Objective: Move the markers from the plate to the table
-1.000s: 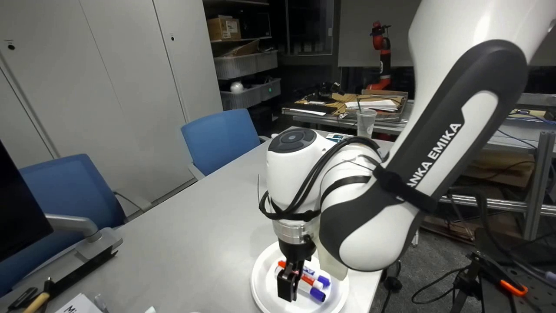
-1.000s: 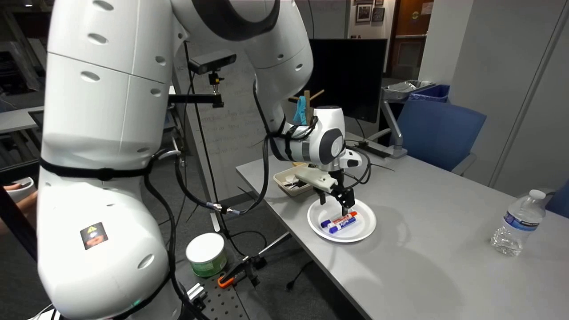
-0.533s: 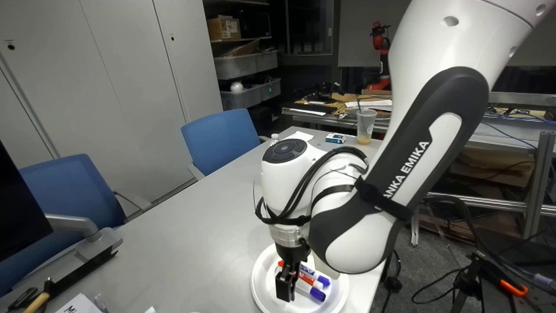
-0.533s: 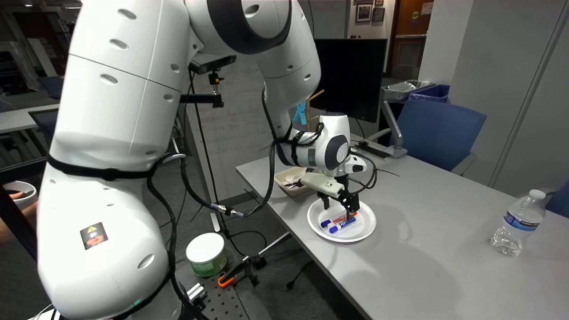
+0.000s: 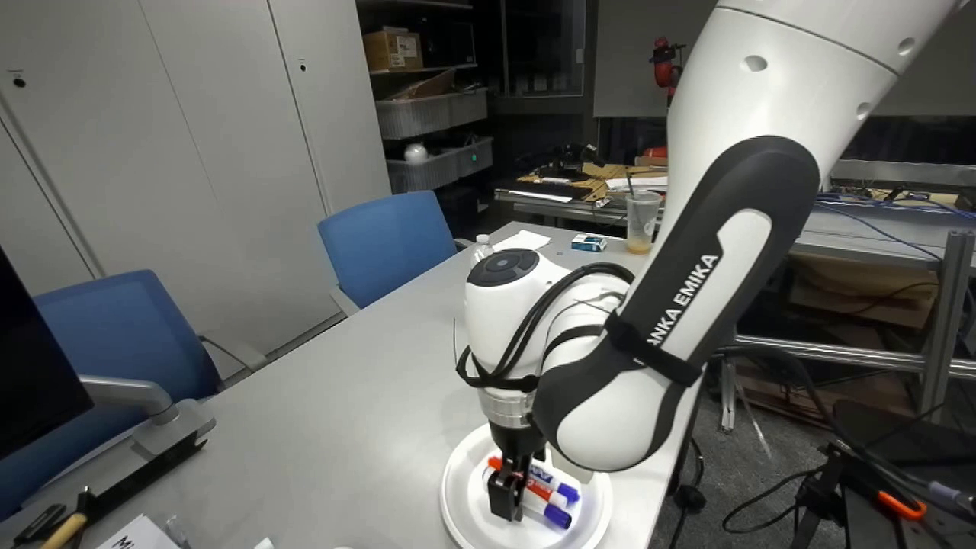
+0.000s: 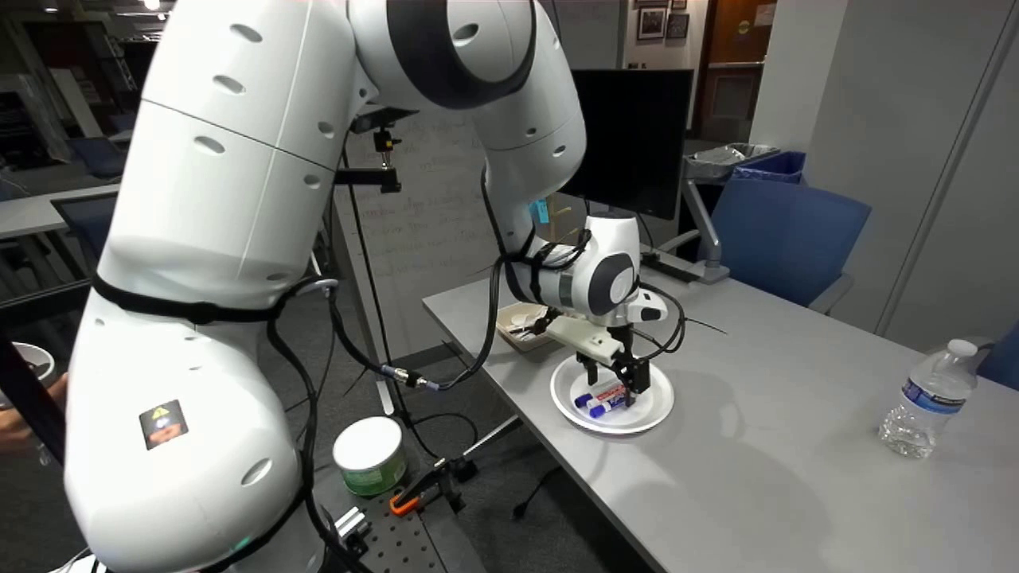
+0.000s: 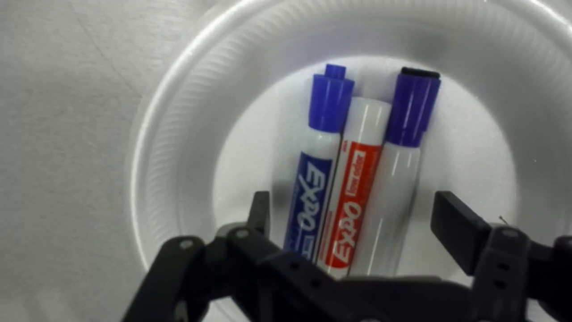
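Three markers lie side by side in the white plate (image 7: 147, 161): one with a blue Expo label (image 7: 310, 197), one with a red label (image 7: 355, 192) and one with a purple cap (image 7: 413, 109). The gripper (image 7: 355, 214) is open. Its fingers (image 7: 458, 228) stand on either side of all three markers, with a gap on each side in the wrist view. The lower marker ends are hidden behind the gripper. In both exterior views the gripper (image 5: 515, 496) (image 6: 613, 378) is low over the plate (image 5: 457, 503) (image 6: 567, 402), which rests on the grey table (image 6: 764, 477).
A tan bin (image 6: 521, 326) stands just beyond the plate near the table edge. A water bottle (image 6: 927, 398) stands on the table. A monitor stand (image 5: 171, 438) and a white box (image 5: 141, 534) are near the table's far end. Blue chairs (image 5: 389, 240) line one side.
The arm has reached forward and the gripper has shifted slightly and come lower over the plate, around the markers. The markers and the plate have not moved.
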Motion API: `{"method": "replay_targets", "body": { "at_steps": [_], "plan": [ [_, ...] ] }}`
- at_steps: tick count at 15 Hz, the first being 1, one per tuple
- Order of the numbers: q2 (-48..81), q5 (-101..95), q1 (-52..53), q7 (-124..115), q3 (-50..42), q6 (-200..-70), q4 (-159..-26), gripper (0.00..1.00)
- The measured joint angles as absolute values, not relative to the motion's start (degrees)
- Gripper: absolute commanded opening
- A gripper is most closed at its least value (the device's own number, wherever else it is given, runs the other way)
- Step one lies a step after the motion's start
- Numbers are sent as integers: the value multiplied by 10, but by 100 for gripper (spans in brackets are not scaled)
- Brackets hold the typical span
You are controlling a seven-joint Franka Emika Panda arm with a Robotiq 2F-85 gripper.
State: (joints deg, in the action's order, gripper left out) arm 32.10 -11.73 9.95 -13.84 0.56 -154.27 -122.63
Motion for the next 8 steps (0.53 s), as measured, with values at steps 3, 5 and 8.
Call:
{"method": "replay_targets", "body": {
  "at_steps": [3, 5, 8],
  "plan": [
    [325, -99, 94, -136, 6, -1543, -1226, 49],
    [325, -88, 94, -135, 7, -1543, -1224, 36],
    [324, -79, 93, -135, 7, -1543, -1222, 18]
  ]
}}
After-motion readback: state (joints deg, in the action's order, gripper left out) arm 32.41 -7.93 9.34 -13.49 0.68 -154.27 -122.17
